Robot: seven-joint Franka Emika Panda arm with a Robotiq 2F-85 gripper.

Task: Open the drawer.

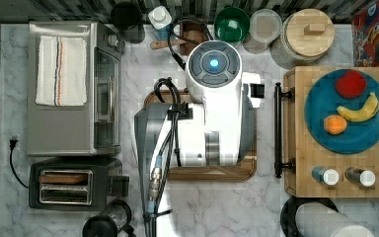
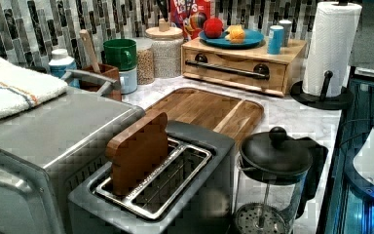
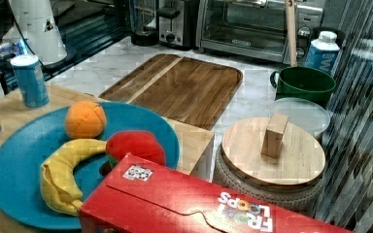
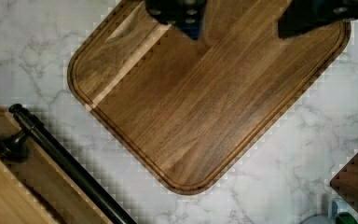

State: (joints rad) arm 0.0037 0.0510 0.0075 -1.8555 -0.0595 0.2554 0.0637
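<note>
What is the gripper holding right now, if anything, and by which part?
Nothing. In the wrist view the gripper hangs open over the walnut cutting board, with nothing between its fingers. The drawer's black bar handle is off to the side, untouched.

The drawer [image 2: 233, 69] is a wide, shallow light-wood front set in a butcher-block-topped box [image 1: 296, 148], with a long black bar handle [image 1: 278, 129] running across it on two round black mounts. It sits shut, its face flush with the box. In the left view it stands at the back of the marble counter; in the top view it faces the top view's left.
</note>
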